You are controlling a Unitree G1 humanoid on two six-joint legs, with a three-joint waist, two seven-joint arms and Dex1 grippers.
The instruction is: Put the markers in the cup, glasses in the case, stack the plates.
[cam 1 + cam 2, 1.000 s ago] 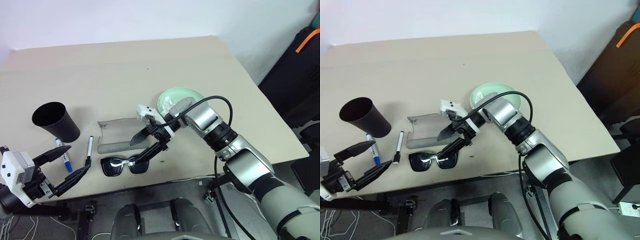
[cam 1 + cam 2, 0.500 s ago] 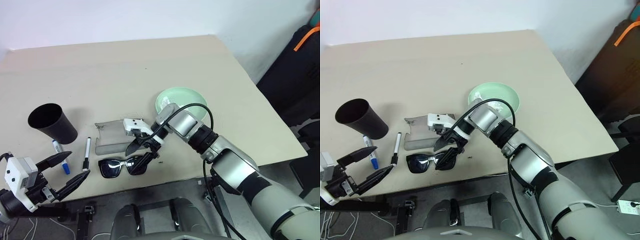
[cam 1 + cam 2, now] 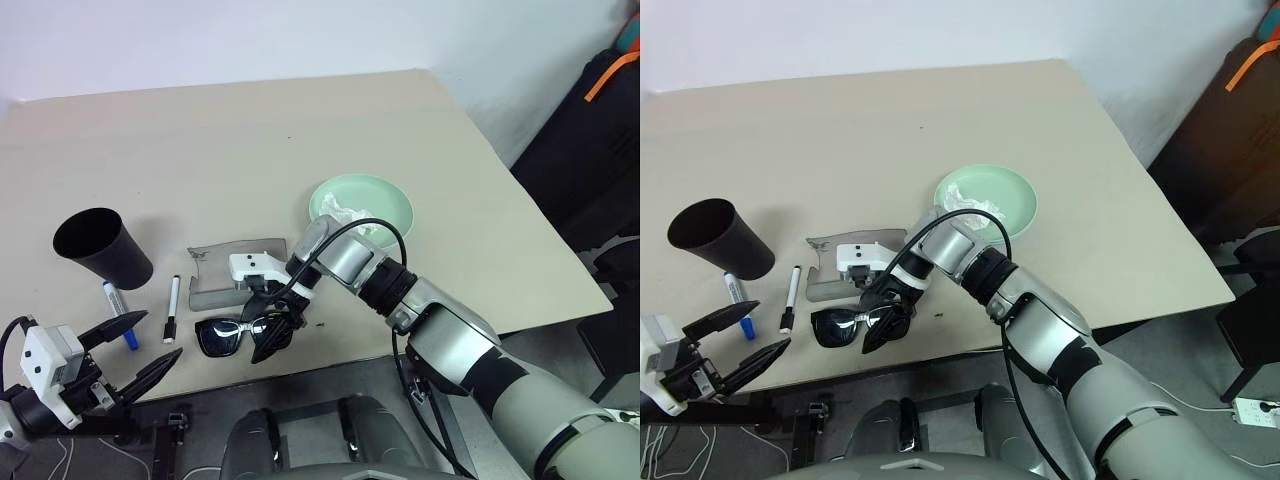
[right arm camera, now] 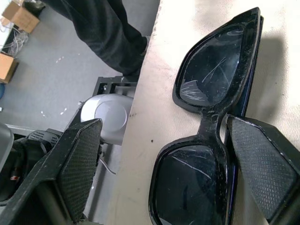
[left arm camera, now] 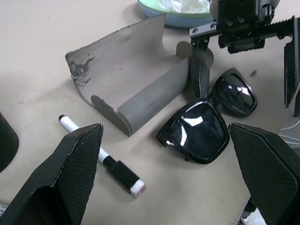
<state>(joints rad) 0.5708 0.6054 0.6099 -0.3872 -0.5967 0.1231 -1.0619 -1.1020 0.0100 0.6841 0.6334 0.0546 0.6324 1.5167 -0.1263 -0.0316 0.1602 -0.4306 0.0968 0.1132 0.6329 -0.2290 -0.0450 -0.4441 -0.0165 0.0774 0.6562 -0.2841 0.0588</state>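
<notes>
The black sunglasses lie lenses up near the table's front edge. My right gripper is open and straddles their bridge, one finger in front of the frame and one behind it. The grey case lies open like a trough just behind them. To its left lie the black-capped marker and the blue-capped marker, beside the upright black cup. A mint green plate sits to the right of the case. My left gripper hangs open, over the table just inside the front edge, left of the glasses.
Something crumpled and whitish lies in the green plate. The table's front edge runs right by the glasses, with floor below. A dark bag with an orange strap stands off the table's right side.
My right gripper has come down and to the left from above the case's front wall until its fingers straddle the glasses. My left gripper has sunk a little.
</notes>
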